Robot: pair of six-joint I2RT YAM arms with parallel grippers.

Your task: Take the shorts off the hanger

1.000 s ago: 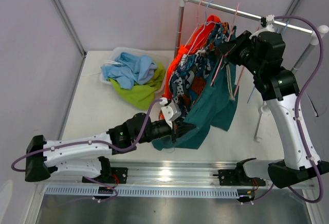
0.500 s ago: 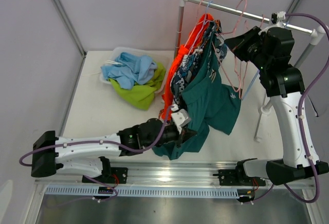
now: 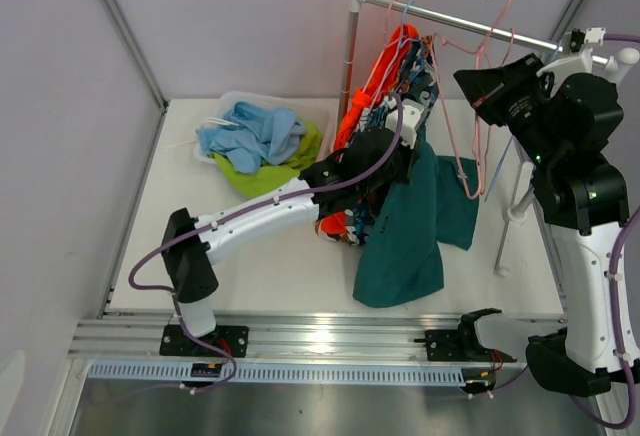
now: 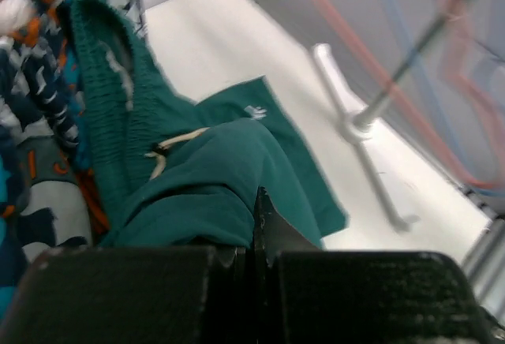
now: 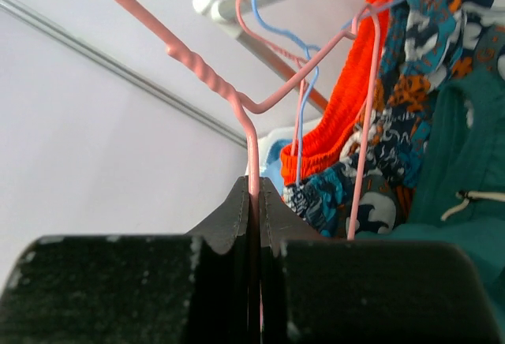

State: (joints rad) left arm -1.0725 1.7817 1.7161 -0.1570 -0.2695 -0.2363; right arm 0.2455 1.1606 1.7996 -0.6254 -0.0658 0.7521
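Note:
The dark teal shorts [image 3: 405, 241] hang down from my left gripper [image 3: 395, 169], which is shut on a fold of their fabric [image 4: 213, 194] beside the rack. My left gripper [image 4: 254, 202] shows no gap. My right gripper [image 3: 466, 80] is shut on a pink hanger [image 5: 201, 70], its jaws [image 5: 254, 185] pinching the wire, and holds it raised above the rail [image 3: 450, 20]. I cannot tell whether the hanger's low end touches the teal shorts. Orange shorts [image 3: 385, 64] and print shorts [image 3: 415, 84] hang on the rail. Lime green shorts [image 3: 268, 181] and light blue shorts [image 3: 255, 131] lie at the back left.
A white bin [image 3: 230, 101] sits under the pile at the back left. The rack's left post [image 3: 347, 56] and its right foot [image 4: 347, 119] stand on the table. A blue hanger [image 5: 298, 115] hangs on the rail beside the orange shorts.
My left arm swung up from the table's front toward the rack, carrying the teal shorts. My right gripper lifted the pink hanger up and right, above the rail.

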